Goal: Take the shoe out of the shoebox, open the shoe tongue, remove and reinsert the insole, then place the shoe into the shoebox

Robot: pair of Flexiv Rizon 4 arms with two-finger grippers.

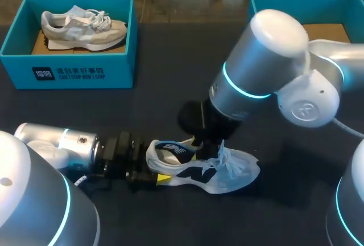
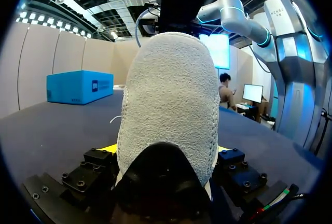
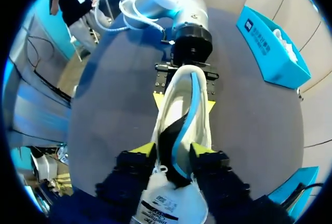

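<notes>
Shoe (image 1: 211, 172) is laid on the table (image 1: 170, 86), toe towards three o'clock. The heel, at nine o'clock, is pinched by the left gripper (image 3: 184, 101); the right gripper (image 3: 172, 150) is opening at the shoe's throat.

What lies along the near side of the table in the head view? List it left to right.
left arm → left gripper → shoe
</notes>
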